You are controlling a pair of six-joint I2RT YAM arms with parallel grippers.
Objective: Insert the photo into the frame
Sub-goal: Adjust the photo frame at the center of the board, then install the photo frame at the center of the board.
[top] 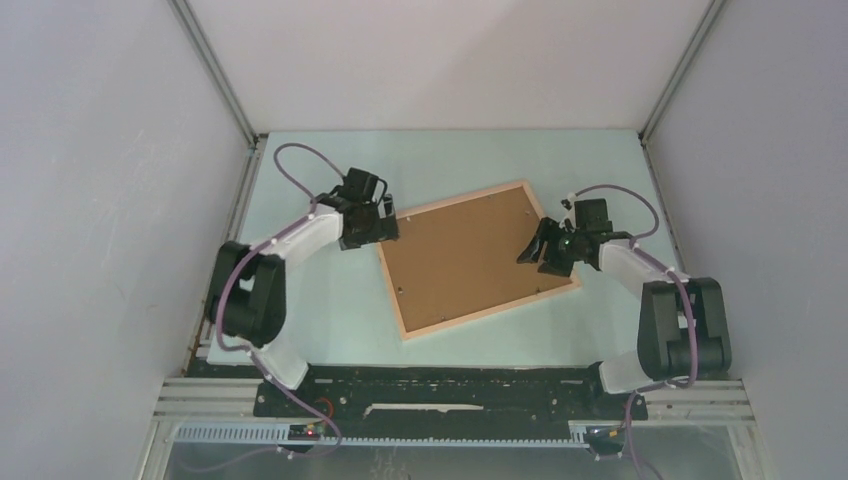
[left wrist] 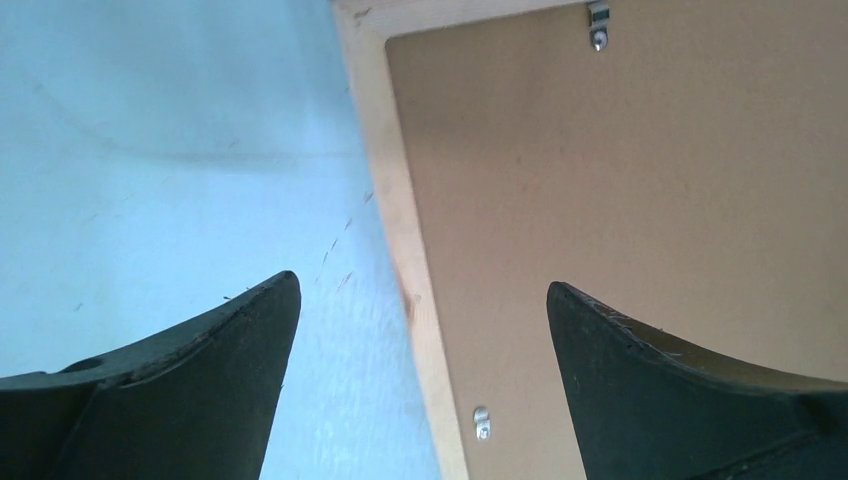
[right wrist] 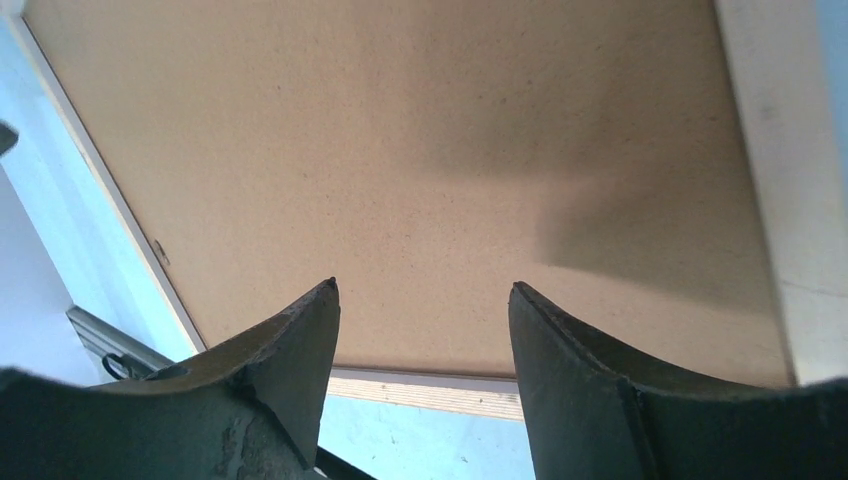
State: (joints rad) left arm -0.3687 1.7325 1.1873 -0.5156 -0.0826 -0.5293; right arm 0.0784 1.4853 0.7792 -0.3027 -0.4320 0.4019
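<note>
A pale blue-green table (top: pixel 340 300) sits enclosed by plain grey-white walls (top: pixel 450 60) with metal corner rails (top: pixel 217 70), evenly lit.

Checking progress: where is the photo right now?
In the top view, the photo lies brown back up inside the frame, mid-table between the left gripper and right gripper.

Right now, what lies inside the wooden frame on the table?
A brown board fills the frame, with small metal tabs at its edge. The board's lower face, and any picture on it, is hidden.
</note>
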